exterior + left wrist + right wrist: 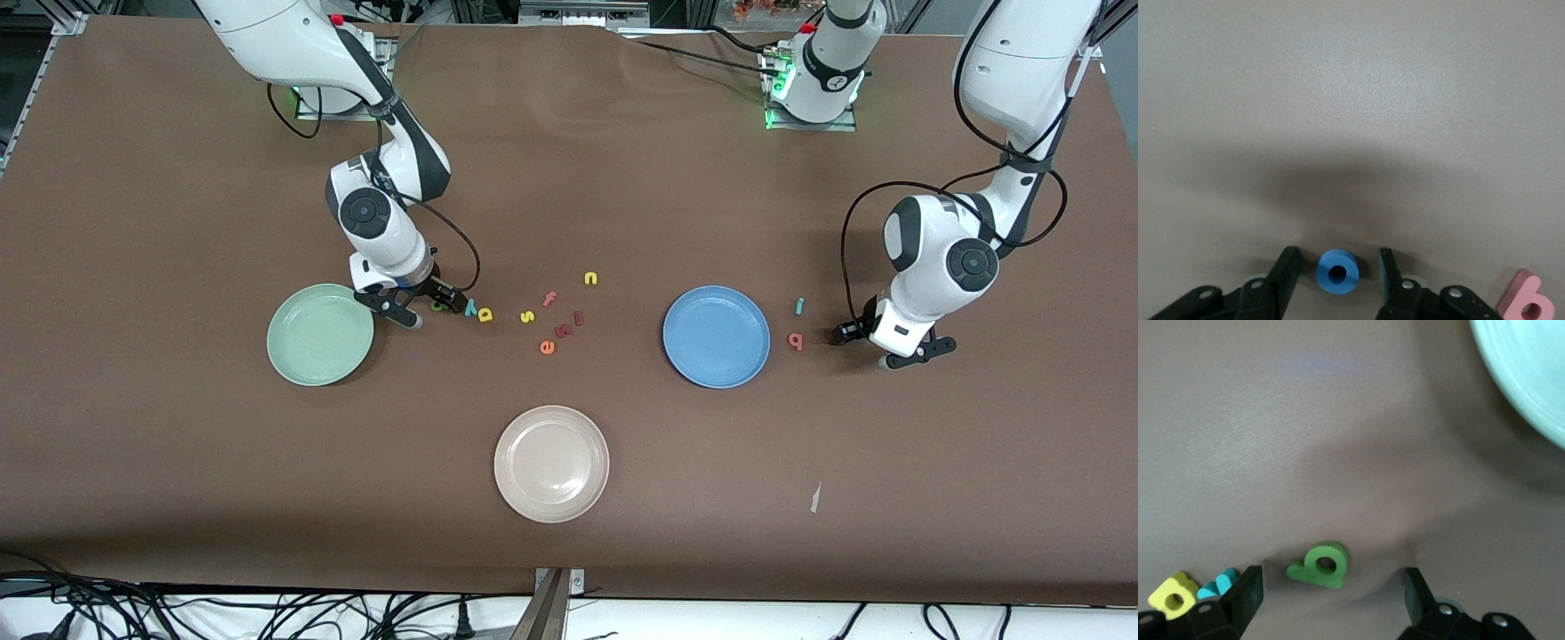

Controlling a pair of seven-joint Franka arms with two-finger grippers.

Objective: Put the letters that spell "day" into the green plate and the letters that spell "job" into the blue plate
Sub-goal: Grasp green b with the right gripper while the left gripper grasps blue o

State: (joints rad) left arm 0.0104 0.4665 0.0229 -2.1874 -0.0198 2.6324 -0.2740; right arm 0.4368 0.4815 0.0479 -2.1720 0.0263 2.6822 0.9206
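Observation:
My right gripper (436, 311) (1333, 577) hangs low and open astride the dark green letter (437, 307) (1318, 565), with wide gaps on both sides. The teal y (470, 307) (1218, 582) and the yellow rounded letter (484, 314) (1173, 597) lie just beside it. The green plate (320, 334) (1531, 380) is close by. My left gripper (861, 347) (1337, 257) is open around the blue ring o (1337, 271), not touching it; my hand hides the o in the front view. The salmon b (795, 340) (1530, 303) and the teal j (799, 306) lie between that gripper and the blue plate (716, 336).
Between the two plates lie a yellow s (527, 316), an orange e (547, 347), a salmon f (549, 298), a yellow u/n shape (590, 278) and two dark red letters (570, 324). A beige plate (551, 463) sits nearer the front camera. A white scrap (815, 498) lies toward the left arm's end.

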